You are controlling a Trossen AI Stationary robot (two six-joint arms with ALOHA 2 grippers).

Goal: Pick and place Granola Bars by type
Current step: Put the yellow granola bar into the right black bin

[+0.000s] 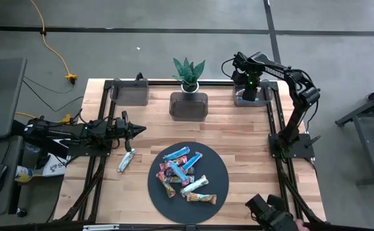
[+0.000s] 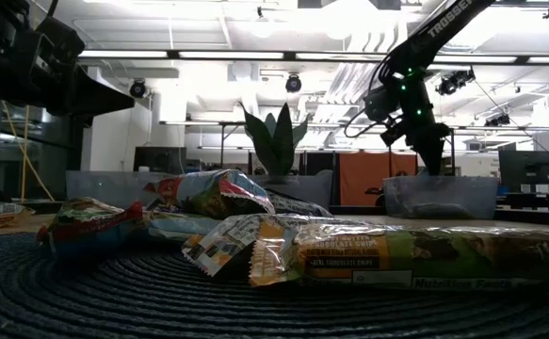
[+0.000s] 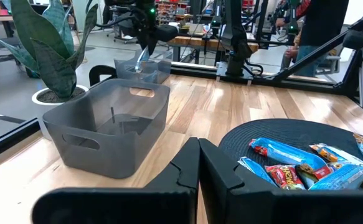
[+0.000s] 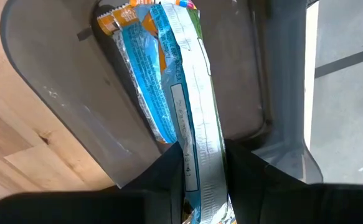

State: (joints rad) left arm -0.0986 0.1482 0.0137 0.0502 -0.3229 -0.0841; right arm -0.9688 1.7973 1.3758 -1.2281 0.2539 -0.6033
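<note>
At the upper right of the high view, the right tool (image 1: 252, 87) hangs over the right bin (image 1: 262, 97), its fingers pinched on a blue and silver bar (image 4: 181, 106) that dangles down into the bin. The risk from here is that the long, slack wrapper catches on the bin wall or sticks to a finger on release, so it could drape over the rim instead of dropping flat inside. That bin already holds another blue bar, and the middle bin (image 1: 188, 106) by the plant (image 1: 189, 70) and the left bin (image 1: 129, 92) look empty. The remaining bars (image 1: 185, 172) lie heaped on the round mat (image 1: 216, 160), with one stray bar (image 1: 126, 160) on the tabletop (image 1: 244, 128) just beside it. The left tool (image 1: 133, 130) waits closed and empty near the left edge.
</note>
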